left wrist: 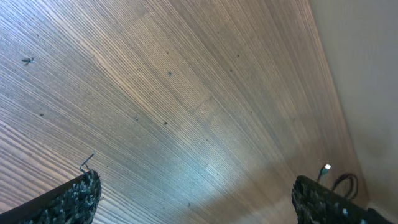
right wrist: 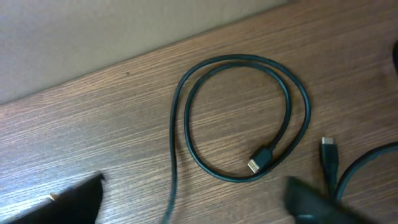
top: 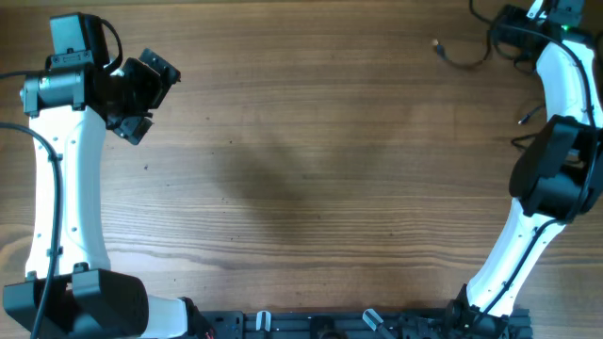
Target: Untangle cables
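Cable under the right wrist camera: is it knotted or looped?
Looped: the cable lies in an open ring, its plug inside, no knot.

Matt grained wood table [top: 301,188], smooth black cables [right wrist: 263,155], glossy white arms [top: 66,188]

The overhead camera looks straight down on the whole table [top: 301,188]. The left wrist view looks down from high over bare wood toward the far right. The right wrist view sits close above the cables [right wrist: 261,157] there, which all three views share.
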`<state>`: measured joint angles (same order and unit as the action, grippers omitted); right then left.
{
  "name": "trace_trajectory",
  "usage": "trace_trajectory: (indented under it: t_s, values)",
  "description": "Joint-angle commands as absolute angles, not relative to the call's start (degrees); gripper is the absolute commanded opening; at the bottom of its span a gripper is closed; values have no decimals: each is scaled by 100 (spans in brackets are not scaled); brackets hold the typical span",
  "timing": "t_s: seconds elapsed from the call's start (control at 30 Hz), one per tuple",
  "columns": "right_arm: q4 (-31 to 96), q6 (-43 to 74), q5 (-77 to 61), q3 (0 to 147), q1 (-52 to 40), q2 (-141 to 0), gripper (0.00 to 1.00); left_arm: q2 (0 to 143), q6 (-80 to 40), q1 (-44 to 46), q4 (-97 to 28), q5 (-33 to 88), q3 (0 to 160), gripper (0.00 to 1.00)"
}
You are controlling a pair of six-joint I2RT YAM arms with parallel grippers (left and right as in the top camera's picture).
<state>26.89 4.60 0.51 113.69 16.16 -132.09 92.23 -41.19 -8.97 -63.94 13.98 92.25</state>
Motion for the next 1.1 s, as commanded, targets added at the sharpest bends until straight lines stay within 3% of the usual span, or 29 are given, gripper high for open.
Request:
trace_trajectory:
  t_s: [0.0,0.2,0.3,0.43,0.63,0.9,1.0,1.07]
  values:
    - [2707,613,-305,11399,1599,-12558,100,9271,-4095,-917,-6392,1341,9188,100]
    - [3938,379,-2709,11399,1306,-10143,100,9271,-4095,-917,-6392,1341,9188,100]
    - [4936,-285,-2655,11399,666,-8873,100,9271,-4095,-917,-6392,1341,9188,99]
    - [6058,-235,-2320,11399,-233,-7568,99,9271,-4095,-917,-6392,1341,9188,100]
    - [7395,1,-2237,11399,-360,-6801,100,9271,-4095,-917,-6392,1341,9188,100]
    - [7966,1,-1927,11386,-360,-7164,100,9271,-4095,-917,-6392,1341,9188,100]
    - [7802,-5,-1761,11190,-357,-7161,100,9271,-4095,-917,-6392,1341,9188,100]
    - [6707,-139,-1673,10134,-357,-6632,100,9271,-4095,-917,-6392,1341,9188,100]
